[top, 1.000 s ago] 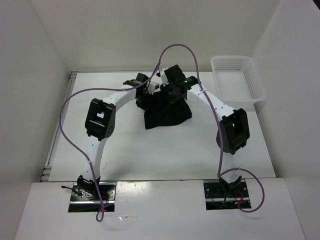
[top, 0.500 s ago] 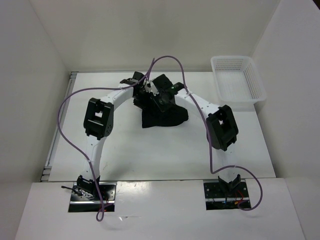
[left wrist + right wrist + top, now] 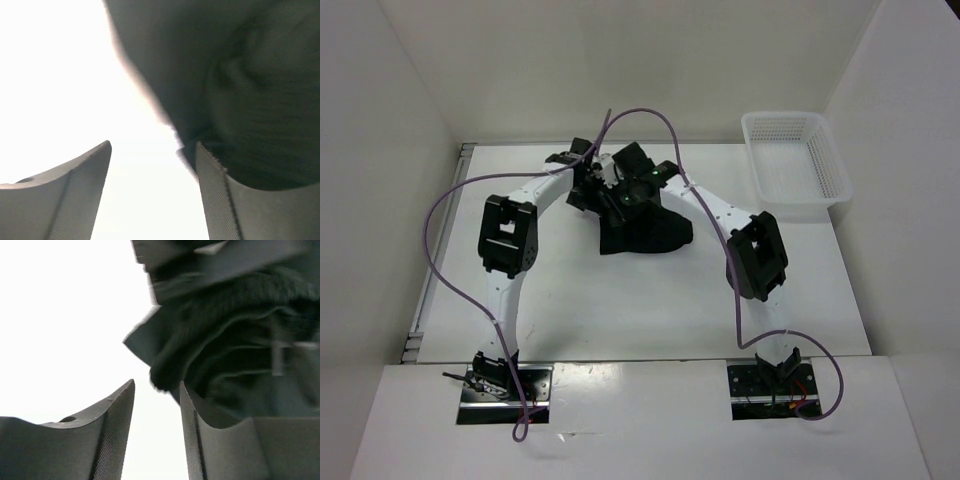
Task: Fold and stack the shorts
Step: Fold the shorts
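Observation:
The black shorts (image 3: 648, 230) lie bunched in a heap at the middle back of the table. Both grippers sit close together at the heap's far left edge. My left gripper (image 3: 588, 193) is open; in its wrist view (image 3: 152, 150) bright table shows between the jaws, and the shorts' edge (image 3: 240, 75) hangs just beyond the right finger (image 3: 215, 195). My right gripper (image 3: 621, 198) is partly open and empty; in its wrist view (image 3: 157, 384) a folded lump of the shorts (image 3: 225, 340) sits just past the fingertips. No drawstring shows.
A white mesh basket (image 3: 820, 205) stands empty at the back right corner. White walls enclose the table on the left, back and right. Purple cables loop above both arms.
The right arm has swung left, bringing its gripper from the top of the shorts to their left edge. The left gripper has shifted a little left. The heap has slid slightly left.

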### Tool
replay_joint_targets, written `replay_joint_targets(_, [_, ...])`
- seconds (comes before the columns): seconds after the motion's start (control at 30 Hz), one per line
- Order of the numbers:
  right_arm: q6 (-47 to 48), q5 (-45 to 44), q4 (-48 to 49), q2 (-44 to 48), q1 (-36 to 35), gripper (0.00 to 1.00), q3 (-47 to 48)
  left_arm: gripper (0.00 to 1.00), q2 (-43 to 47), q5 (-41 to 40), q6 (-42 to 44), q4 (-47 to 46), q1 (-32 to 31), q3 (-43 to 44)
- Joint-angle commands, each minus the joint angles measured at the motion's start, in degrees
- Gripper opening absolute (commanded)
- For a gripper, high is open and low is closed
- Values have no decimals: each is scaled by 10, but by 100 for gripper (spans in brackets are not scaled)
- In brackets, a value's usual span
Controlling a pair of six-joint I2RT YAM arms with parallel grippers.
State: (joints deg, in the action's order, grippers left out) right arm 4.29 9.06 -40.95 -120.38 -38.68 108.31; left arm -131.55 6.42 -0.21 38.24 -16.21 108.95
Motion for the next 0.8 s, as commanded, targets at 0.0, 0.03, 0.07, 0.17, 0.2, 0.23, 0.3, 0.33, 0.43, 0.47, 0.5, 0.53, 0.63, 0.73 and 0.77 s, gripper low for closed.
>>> replay_joint_targets(0.0, [29,132,44,30,-45,47,38,76,45,-36,2,14,35,-3])
replay_joint_targets(0.03, [36,146,44,30,-50,49,38,78,51,-41,2,14,49,-3])
replay_joint_targets(0.07, [42,172,44,37,-55,49,38,78,51,-41,2,14,56,-3])
replay_joint_targets(0.17, [42,187,50,50,-55,51,38,82,64,-58,2,19,75,3])
replay_joint_targets(0.2, [51,187,50,58,-55,51,38,82,72,-58,2,19,75,3])
replay_joint_targets(0.23, [56,187,50,64,-55,51,38,83,80,-66,2,19,80,3])
replay_joint_targets(0.3, [66,180,50,88,-55,52,28,83,85,-73,2,19,80,8])
replay_joint_targets(0.33, [72,175,50,98,-55,52,16,83,95,-79,2,19,80,8])
replay_joint_targets(0.43, [77,132,72,143,-55,52,-26,83,133,-74,2,19,80,8])
replay_joint_targets(0.47, [77,121,77,154,-55,52,-40,83,142,-52,2,26,75,8])
replay_joint_targets(0.5, [77,98,82,174,-41,52,-69,80,153,-35,2,36,75,8])
replay_joint_targets(0.53, [77,89,88,184,-33,51,-84,77,174,-15,2,48,68,8])
replay_joint_targets(0.63, [91,42,115,211,13,51,-151,64,212,75,2,76,41,-22])
replay_joint_targets(0.73, [116,-15,154,222,65,51,-222,63,205,111,2,111,0,-57])
replay_joint_targets(0.77, [123,-32,163,222,81,51,-248,63,191,117,2,117,-19,-65])
